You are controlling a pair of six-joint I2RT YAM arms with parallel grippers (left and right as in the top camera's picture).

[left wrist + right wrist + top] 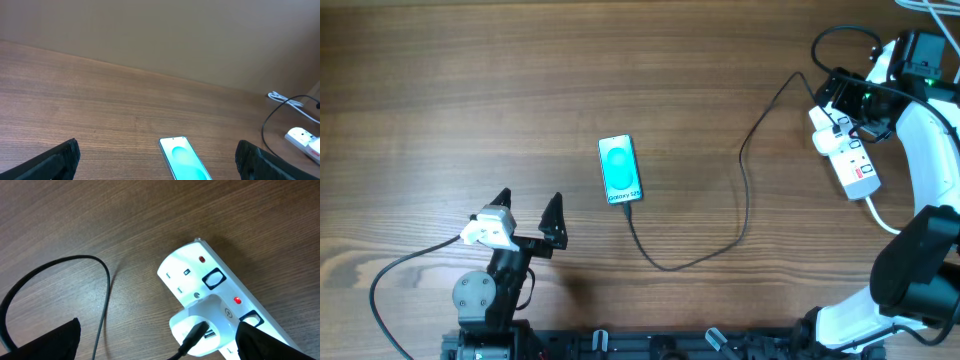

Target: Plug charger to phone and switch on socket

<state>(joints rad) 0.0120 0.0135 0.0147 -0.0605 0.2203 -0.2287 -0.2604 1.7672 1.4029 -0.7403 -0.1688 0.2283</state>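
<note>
The phone (620, 170) lies flat at the table's middle with its teal screen up, and shows again in the left wrist view (183, 158). The charger's thin black cable (744, 205) runs from the phone's near edge in a loop to a white plug (200, 322) seated in the socket (220, 287). The socket (850, 158) is a white strip at the far right with two black switches and two red marks. My right gripper (157, 345) hovers open over the plug end, one finger on each side. Near the front left, my left gripper (530, 215) stands open and empty, the phone ahead of it.
A thick white cord (878, 215) leaves the socket's near end and passes under the right arm. Another thin white cable (286, 100) lies at the table's far edge. The left arm's own black cable (390, 285) curls at the front left.
</note>
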